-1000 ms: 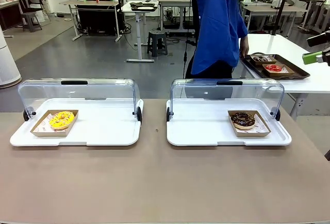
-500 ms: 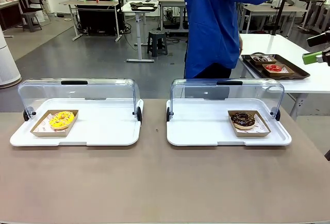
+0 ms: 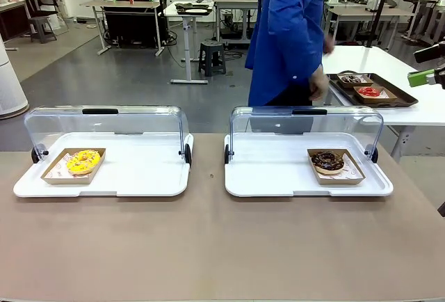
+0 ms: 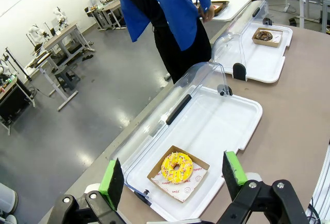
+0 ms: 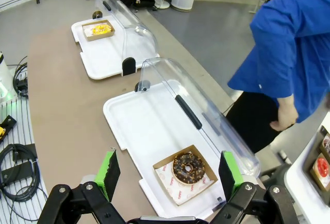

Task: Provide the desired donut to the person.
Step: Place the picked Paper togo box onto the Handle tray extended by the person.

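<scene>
Both sets of jaws are standing wide apart, holding nothing, above the counter (image 3: 222, 246); the yellow donut (image 4: 177, 166) and chocolate donut (image 5: 188, 168) are sitting in their trays while the person (image 3: 288, 34) is standing behind.

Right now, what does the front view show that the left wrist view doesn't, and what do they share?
Front view alone: a red-topped donut on the dark tray at the side table by the person.

Left wrist view alone: the left gripper, jaws wide open, poised above the yellow donut.

Both: the yellow donut and the chocolate donut, each in a cardboard holder on a white tray with its clear lid raised, and the person in blue.
</scene>
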Controlling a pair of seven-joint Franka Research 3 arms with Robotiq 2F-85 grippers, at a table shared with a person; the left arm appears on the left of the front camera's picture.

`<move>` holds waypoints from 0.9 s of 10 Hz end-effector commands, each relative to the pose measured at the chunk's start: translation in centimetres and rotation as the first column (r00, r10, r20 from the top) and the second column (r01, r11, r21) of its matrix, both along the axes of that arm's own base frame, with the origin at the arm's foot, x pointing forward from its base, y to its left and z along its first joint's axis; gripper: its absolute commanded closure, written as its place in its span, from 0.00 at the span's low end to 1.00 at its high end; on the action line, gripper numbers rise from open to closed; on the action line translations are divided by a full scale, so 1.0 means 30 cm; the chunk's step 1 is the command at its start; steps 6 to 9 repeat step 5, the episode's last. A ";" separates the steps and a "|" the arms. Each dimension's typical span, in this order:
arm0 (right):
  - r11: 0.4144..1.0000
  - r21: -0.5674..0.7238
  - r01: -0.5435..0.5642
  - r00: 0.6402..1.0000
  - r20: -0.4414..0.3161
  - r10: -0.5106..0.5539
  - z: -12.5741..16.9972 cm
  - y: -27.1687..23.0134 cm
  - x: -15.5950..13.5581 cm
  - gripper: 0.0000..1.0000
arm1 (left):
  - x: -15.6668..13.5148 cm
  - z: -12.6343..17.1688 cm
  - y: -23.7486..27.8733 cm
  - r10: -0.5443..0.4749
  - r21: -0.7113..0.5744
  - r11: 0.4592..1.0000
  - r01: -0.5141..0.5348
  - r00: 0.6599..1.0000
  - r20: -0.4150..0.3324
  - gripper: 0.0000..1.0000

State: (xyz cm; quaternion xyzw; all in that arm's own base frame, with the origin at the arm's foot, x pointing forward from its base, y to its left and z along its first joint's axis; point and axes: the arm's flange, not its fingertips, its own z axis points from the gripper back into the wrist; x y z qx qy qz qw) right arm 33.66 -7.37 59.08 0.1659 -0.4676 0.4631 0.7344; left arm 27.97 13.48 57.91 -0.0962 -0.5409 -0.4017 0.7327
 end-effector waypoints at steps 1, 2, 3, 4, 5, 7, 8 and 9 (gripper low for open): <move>1.000 0.006 -0.007 1.000 -0.001 0.007 -0.004 0.002 0.002 0.00 | 0.000 -0.003 -0.002 0.002 0.001 1.000 -0.001 1.000 -0.002 0.00; 1.000 0.006 -0.007 1.000 -0.001 0.007 -0.004 0.002 0.002 0.00 | 0.000 -0.003 -0.002 0.002 0.001 1.000 -0.001 1.000 -0.002 0.00; 1.000 0.006 -0.007 1.000 -0.001 0.007 -0.004 0.002 0.002 0.00 | 0.000 -0.003 -0.002 0.002 0.001 1.000 -0.001 1.000 -0.002 0.00; 1.000 0.006 -0.007 1.000 -0.001 0.007 -0.004 0.002 0.002 0.00 | 0.000 -0.003 -0.002 0.002 0.001 1.000 -0.001 1.000 -0.002 0.00; 1.000 0.006 -0.007 1.000 -0.001 0.007 -0.004 0.002 0.002 0.00 | 0.000 -0.003 -0.002 0.002 0.001 1.000 -0.001 1.000 -0.002 0.00; 1.000 0.006 -0.007 1.000 -0.001 0.007 -0.004 0.002 0.002 0.00 | 0.000 -0.003 -0.002 0.002 0.001 1.000 -0.001 1.000 -0.002 0.00; 1.000 0.006 -0.007 1.000 -0.001 0.007 -0.004 0.002 0.002 0.00 | 0.000 -0.003 -0.002 0.002 0.001 1.000 -0.001 1.000 -0.002 0.00; 1.000 0.006 -0.007 1.000 -0.001 0.007 -0.004 0.002 0.002 0.00 | 0.000 -0.003 -0.002 0.002 0.001 1.000 -0.001 1.000 -0.002 0.00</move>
